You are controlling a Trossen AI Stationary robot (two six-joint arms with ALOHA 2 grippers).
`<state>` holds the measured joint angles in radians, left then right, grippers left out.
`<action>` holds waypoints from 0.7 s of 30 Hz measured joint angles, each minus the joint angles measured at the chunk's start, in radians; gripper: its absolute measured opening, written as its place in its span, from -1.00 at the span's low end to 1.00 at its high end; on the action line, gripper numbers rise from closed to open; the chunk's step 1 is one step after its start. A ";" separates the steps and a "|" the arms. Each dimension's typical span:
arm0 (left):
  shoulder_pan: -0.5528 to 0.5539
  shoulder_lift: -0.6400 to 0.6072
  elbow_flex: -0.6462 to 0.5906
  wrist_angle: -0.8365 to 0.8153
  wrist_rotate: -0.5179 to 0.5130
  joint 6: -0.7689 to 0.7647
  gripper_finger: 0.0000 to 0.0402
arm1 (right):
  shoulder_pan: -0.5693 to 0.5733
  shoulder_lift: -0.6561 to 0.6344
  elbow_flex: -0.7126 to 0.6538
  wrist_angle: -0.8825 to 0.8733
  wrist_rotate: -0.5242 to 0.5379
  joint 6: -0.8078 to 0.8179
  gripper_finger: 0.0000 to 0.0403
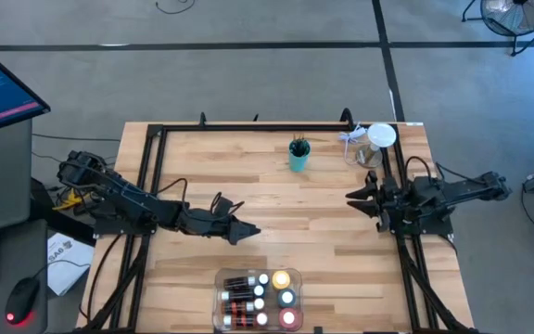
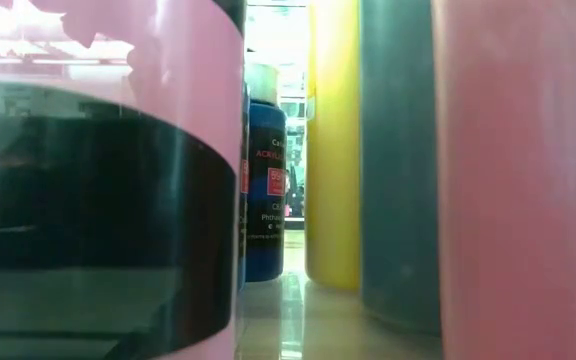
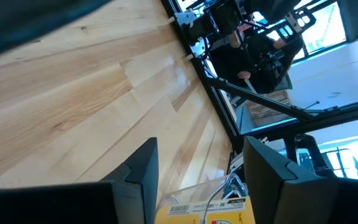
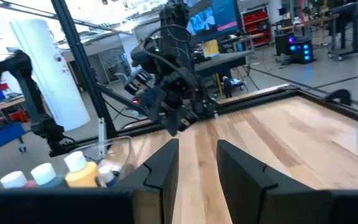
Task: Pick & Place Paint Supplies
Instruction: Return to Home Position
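Observation:
A clear plastic tray [image 1: 218, 299] stands at the table's near edge and holds several paint bottles: small dark ones with red labels on their sides, and upright white-capped ones [image 1: 263, 289] and a yellow one [image 1: 281, 278]. The low view shows them close up, a blue bottle [image 2: 264, 190] and the yellow one [image 2: 333, 150] among them. Dark-handled brushes [image 1: 298, 146] stand in a teal cup [image 1: 299, 158] at the far middle. My left gripper [image 1: 246, 233] is open and empty over the table's middle, above and beyond the tray [image 3: 197, 190]. My right gripper [image 1: 358, 197] is open and empty at the right.
A small lamp with a round white head [image 1: 376, 141] stands at the far right corner. A black frame [image 1: 248, 126] runs along the far edge and both sides. Bare wood lies between the two grippers. The right wrist view shows the left arm [image 4: 166, 93] opposite.

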<state>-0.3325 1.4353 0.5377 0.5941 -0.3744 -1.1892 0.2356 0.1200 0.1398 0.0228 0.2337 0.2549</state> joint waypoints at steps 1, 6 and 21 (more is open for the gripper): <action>0.000 0.000 0.000 0.000 0.000 0.000 -0.30 | -0.010 -0.017 0.000 -0.024 -0.001 -0.001 -0.49; 0.000 0.000 0.000 0.003 0.000 0.000 -0.30 | -0.057 -0.106 0.000 -0.138 -0.001 -0.003 -0.49; 0.000 0.000 0.000 0.006 0.004 0.003 -0.30 | -0.131 -0.116 -0.132 0.151 -0.111 -0.059 -0.49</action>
<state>-0.3325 1.4353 0.5377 0.6006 -0.3701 -1.1858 0.1043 0.0040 0.0082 0.1737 0.1225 0.1955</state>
